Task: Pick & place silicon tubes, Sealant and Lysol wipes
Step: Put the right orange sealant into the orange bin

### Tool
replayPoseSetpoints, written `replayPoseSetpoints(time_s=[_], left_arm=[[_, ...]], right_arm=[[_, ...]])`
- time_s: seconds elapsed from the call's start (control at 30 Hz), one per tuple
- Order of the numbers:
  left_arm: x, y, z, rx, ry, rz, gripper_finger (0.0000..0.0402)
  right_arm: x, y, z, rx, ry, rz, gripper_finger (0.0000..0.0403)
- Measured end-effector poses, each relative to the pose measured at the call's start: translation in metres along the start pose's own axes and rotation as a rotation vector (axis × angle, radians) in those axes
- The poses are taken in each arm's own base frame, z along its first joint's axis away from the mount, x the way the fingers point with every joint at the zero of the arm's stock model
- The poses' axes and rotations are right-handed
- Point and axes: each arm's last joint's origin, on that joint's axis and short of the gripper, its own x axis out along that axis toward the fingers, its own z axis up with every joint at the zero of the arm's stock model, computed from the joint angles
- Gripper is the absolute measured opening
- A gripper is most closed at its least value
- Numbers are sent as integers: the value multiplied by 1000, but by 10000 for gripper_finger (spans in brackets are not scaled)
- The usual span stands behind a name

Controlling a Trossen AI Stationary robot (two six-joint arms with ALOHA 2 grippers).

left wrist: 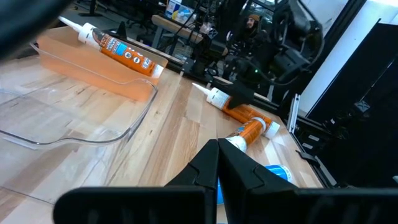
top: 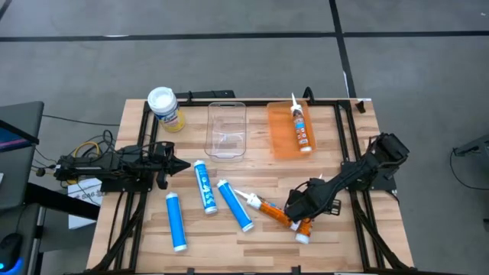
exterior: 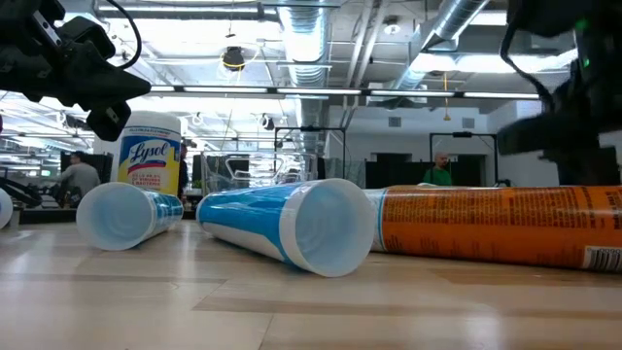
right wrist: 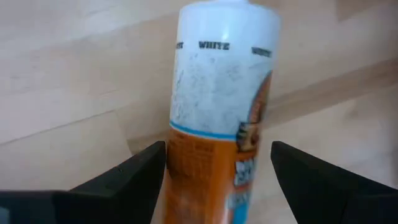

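Orange sealant tube [right wrist: 214, 118] lies on the wooden worktop [top: 344, 237] between the spread fingers [right wrist: 323, 180] of the right tool [top: 304, 208]; the jaws stand wide on either side of it and do not seem to pinch it. A second orange tube [top: 260, 205] lies just beside, nozzle toward the middle. A third sealant tube [top: 301, 126] rests in the orange tray [top: 279, 134], next to the clear tray [top: 227, 130]. Three blue silicone tubes [top: 205, 187] lie near the front centre. The Lysol wipes [top: 165, 108] stand upright at the far left corner. The left tool [top: 177, 163] hovers at the left side, its fingers pressed together on nothing
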Motion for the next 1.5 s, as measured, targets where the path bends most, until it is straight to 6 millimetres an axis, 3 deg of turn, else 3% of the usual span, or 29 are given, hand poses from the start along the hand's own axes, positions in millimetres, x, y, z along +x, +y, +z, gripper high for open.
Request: replayPoseSetpoints(time_s=[0.27, 0.5, 0.73, 0.93, 1.2, 1.5], left_arm=[[0, 0, 0, 0, 0, 0, 0], [0, 0, 0, 4, -1, 0, 0], [0, 0, 0, 7, -1, 0, 0], [0, 0, 0, 8, -1, 0, 0], [0, 0, 0, 8, -1, 0, 0], [0, 0, 0, 8, -1, 1, 0]], right_arm=[[26, 2, 7, 22, 54, 72, 285], [27, 1, 8, 23, 34, 55, 276], [27, 0, 10, 24, 6, 65, 195], [19, -1, 11, 26, -44, 29, 193], [-23, -2, 8, -1, -116, -47, 193], [-105, 0, 6, -67, -165, -4, 191]])
